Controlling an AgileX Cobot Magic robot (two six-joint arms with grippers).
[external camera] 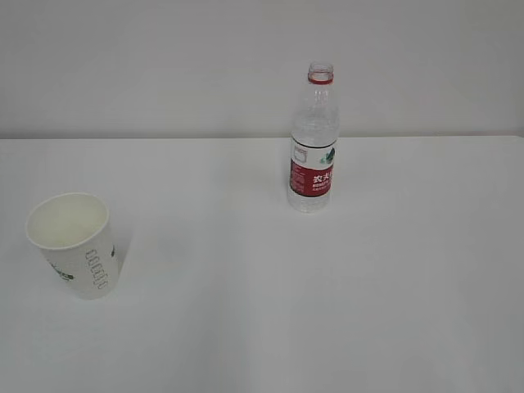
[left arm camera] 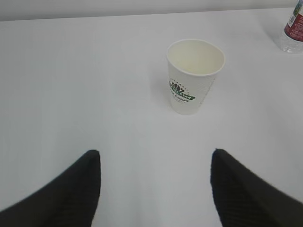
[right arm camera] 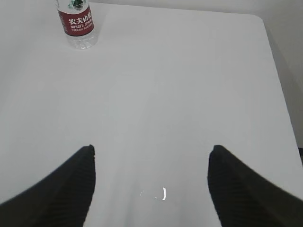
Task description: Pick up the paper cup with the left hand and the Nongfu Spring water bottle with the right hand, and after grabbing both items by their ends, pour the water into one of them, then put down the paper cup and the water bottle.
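Left gripper [left arm camera: 154, 163]: two dark fingers entering from the bottom edge of the left wrist view, tips spread wide apart, bare table between them, nothing held; wrist raised above the surface and angled down and forward; arm itself out of sight in the exterior view.

Right gripper [right arm camera: 151, 158]: same arrangement in the right wrist view, dark fingers spread wide with only table surface in the gap, nothing held; poised above the table and tilted down toward the far side; likewise not seen in the exterior view.

Paper cup [left arm camera: 195, 75]: white, tapered, rolled rim, green logo on the wall, upright, mouth open; stands ahead of the left jaws and a little right of their centre line, well apart from both tips; in the exterior view it sits near the left edge, on the near half of the table [external camera: 270, 311].

Nongfu Spring water bottle [right arm camera: 75, 23]: clear plastic, red-and-white label, red neck ring, uncapped, upright; stands far ahead of the right jaws and off to their left, well apart; in the exterior view it stands right of centre toward the far edge; cup and bottle well apart; water level inside cannot be made out.
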